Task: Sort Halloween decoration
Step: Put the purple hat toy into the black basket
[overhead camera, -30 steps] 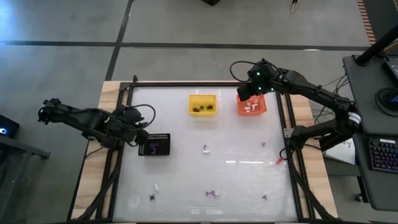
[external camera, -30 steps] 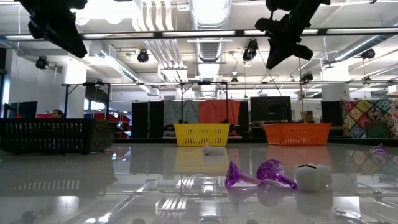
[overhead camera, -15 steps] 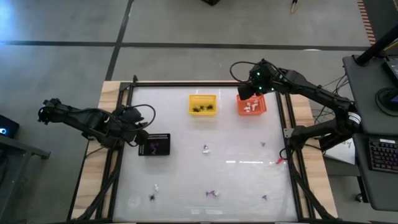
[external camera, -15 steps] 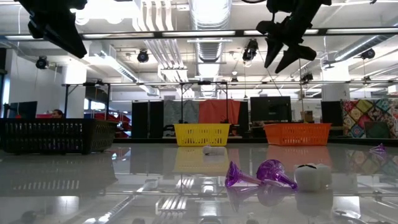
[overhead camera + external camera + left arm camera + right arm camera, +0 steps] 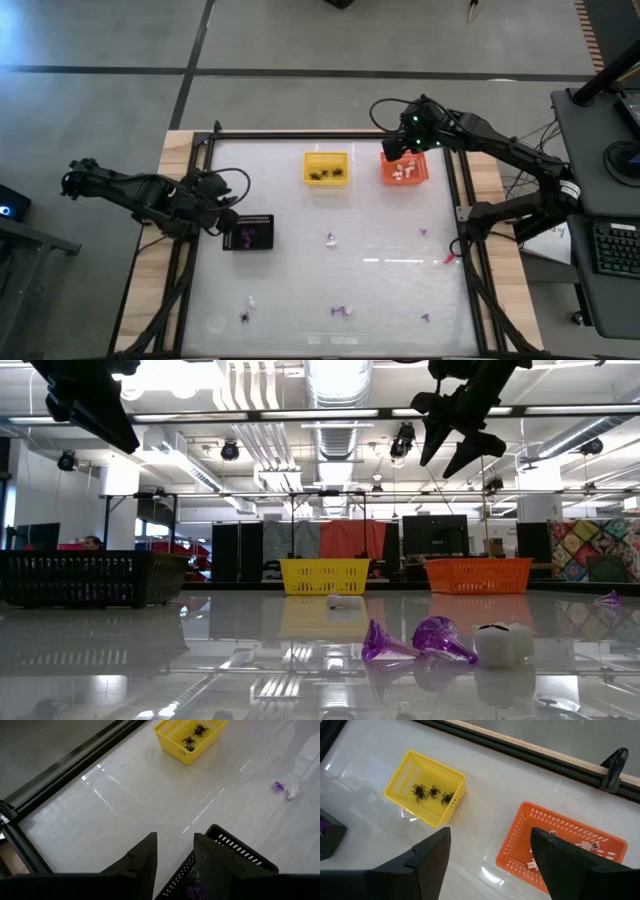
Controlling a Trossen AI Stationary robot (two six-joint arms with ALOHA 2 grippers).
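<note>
The left gripper (image 5: 228, 222) hangs at the table's (image 5: 300, 290) left edge over the black tray (image 5: 250, 232), fingers slightly parted, holding nothing. Black spiders (image 5: 432, 793) lie in the yellow basket (image 5: 326, 167), white pieces (image 5: 587, 846) in the orange basket (image 5: 405, 169) at the far edge. Loose trinkets (image 5: 341, 311) sit toward the near edge. The right gripper (image 5: 400, 150) hovers above the orange basket, fingers spread wide and empty

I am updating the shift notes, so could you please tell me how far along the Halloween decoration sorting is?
Done: black spiders lie in the yellow basket, white pieces in the orange basket, purple ones in the black tray.
In hand: nothing; the right gripper hovers above the orange basket, jaws open.
Left: several trinkets scattered on the table. The left gripper waits at the tray.
</note>
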